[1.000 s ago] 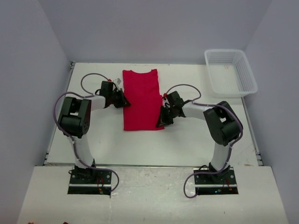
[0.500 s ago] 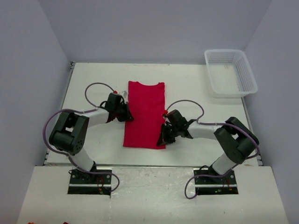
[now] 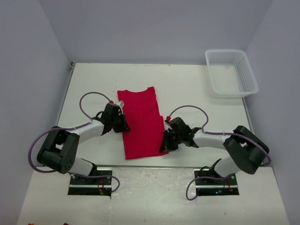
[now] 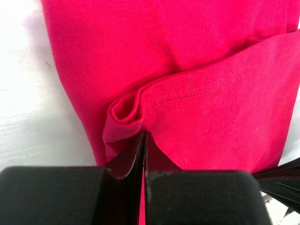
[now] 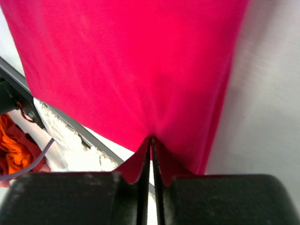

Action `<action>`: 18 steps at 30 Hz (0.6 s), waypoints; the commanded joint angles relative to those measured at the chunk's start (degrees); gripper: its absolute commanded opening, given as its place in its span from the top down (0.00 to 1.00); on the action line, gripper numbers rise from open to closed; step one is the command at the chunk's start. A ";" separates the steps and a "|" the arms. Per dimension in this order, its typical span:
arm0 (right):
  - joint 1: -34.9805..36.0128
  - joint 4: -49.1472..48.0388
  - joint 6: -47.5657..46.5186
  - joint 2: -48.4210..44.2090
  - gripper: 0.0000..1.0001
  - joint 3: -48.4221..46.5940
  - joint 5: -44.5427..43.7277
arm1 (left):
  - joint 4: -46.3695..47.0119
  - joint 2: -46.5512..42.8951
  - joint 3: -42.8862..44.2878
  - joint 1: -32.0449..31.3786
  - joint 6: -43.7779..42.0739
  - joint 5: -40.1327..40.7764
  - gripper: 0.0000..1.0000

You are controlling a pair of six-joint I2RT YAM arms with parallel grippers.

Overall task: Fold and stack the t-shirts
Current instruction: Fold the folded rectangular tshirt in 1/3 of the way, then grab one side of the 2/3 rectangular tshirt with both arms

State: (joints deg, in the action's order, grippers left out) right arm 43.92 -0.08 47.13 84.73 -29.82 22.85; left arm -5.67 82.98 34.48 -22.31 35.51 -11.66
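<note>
The t-shirt (image 3: 140,124) lies flat on the table (image 3: 201,108), a little left of the middle, as a long narrow band running from far to near. Its collar end is at the far side and its hem is folded up across the middle, leaving a folded edge just short of the table's near edge. The band is slightly skewed, with the far end leaning left. Its long sides look already turned in, and the left wrist view shows a hemmed layer lying over the layer beneath, so the lengthwise folding appears done. To my eye the last crosswise fold that would shorten the band into a compact packet is not yet made. No stack is visible anywhere, and this is the only shirt in sight on the table, so most of the task seems left. The left fingers (image 3: 123,126) are clenched on the band's left edge about halfway along, pinching a small puckered roll of cloth between them. The right fingers (image 3: 165,143) are likewise clamped on the right edge, close to the near corner, with cloth draping off both sides of the pinch. Both arms reach low across the table from either side of the shirt. A white mesh basket (image 3: 248,79) sits at the far right corner, well apart from the shirt.
</note>
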 commanded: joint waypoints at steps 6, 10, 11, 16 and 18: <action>9.59 16.85 -5.74 -5.79 0.72 -7.96 -14.40 | -1.62 -5.63 5.68 -0.46 -6.33 2.61 0.90; 13.82 26.25 -6.09 -12.03 0.59 -15.86 -20.90 | -1.88 -9.14 9.99 -0.98 -6.77 2.08 0.82; 14.17 29.92 -5.92 -13.43 0.53 -18.40 -21.79 | -3.37 -10.72 11.12 -1.25 -6.77 2.43 0.80; 14.09 38.12 -4.77 -19.86 0.31 -22.03 -25.13 | -13.90 -13.81 17.46 -2.74 -3.79 9.00 0.66; 14.09 39.01 -3.46 -20.56 0.30 -20.37 -25.58 | -21.64 -14.60 17.55 -3.44 1.19 11.30 0.66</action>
State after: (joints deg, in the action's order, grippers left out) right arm 58.04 30.85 42.44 64.64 -50.78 1.89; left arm -15.53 69.65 50.57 -24.97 31.68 -5.69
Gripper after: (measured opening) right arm 0.692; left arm 0.338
